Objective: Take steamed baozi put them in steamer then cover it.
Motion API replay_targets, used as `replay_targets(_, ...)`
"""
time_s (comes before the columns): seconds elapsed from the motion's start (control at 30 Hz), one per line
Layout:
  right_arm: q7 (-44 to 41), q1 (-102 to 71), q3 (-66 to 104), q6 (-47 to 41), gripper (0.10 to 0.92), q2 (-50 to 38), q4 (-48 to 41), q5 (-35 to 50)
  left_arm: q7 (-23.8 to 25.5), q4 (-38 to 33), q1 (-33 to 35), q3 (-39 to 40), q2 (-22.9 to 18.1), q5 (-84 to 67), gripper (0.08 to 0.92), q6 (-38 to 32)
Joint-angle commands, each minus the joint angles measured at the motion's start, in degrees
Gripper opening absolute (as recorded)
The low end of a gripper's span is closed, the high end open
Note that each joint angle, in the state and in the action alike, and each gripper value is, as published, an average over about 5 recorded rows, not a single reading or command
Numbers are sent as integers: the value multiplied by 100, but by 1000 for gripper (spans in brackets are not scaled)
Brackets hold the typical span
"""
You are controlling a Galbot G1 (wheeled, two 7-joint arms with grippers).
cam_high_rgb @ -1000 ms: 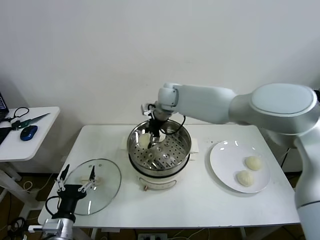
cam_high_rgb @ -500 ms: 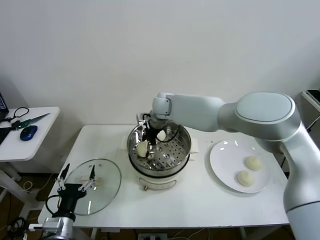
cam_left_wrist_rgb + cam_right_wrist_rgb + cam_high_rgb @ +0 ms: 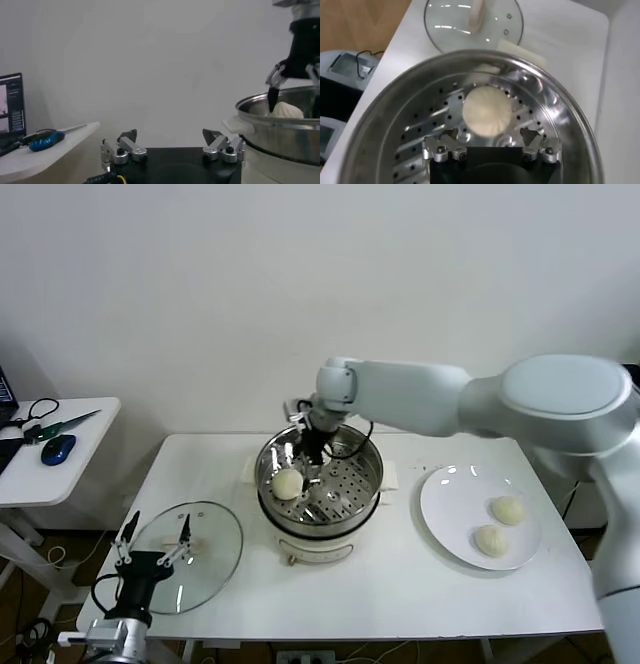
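Note:
The steel steamer (image 3: 352,499) stands mid-table on its white pot base. One cream-white baozi (image 3: 288,483) lies on its perforated floor at the left; it also shows in the right wrist view (image 3: 487,112) and the left wrist view (image 3: 286,110). My right gripper (image 3: 310,456) hangs open just above and behind it, apart from it (image 3: 490,135). Two more baozi (image 3: 507,510) (image 3: 489,540) lie on the white plate (image 3: 445,504). A fourth shows partly in the steamer, behind my right gripper. The glass cover (image 3: 200,569) lies flat at the front left. My left gripper (image 3: 155,536) is parked open over it (image 3: 170,136).
A small side table (image 3: 60,469) at the far left holds a blue mouse (image 3: 58,449) and cables. The wall runs close behind the steamer. The table's front edge (image 3: 400,629) lies just past the cover and the plate.
My right gripper has let go of the baozi, which now lies on the steamer floor. The gripper has risen a little and drawn back to the right. The left arm has not moved.

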Motion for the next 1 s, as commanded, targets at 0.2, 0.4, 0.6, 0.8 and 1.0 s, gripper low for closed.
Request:
replay_targets(0.2,-439,1123,-94,300,823,-3149,1904,-887,4,-60,-38,25,1,73,823,62)
replay_targets(0.4,-656,467,275,475,823,-4311,2152,-2152,-13,-95,-21,-1,-48,126,823,89)
replay_targets(0.6,-787,-1048,1267,703,823,-4986,1819,-3308,-24,-160,69,-41,-110,225,823,100)
replay_targets(0.8,-906,-2586,2547,1000,823,-5240,1304,-4179,-14,-242,160,-59,-215,359,823,152)
replay_targets(1.0,-932,-3546,3222,1188,823,-5147,926,-4726,-23,-213,175,-58,-293,441,823,150)
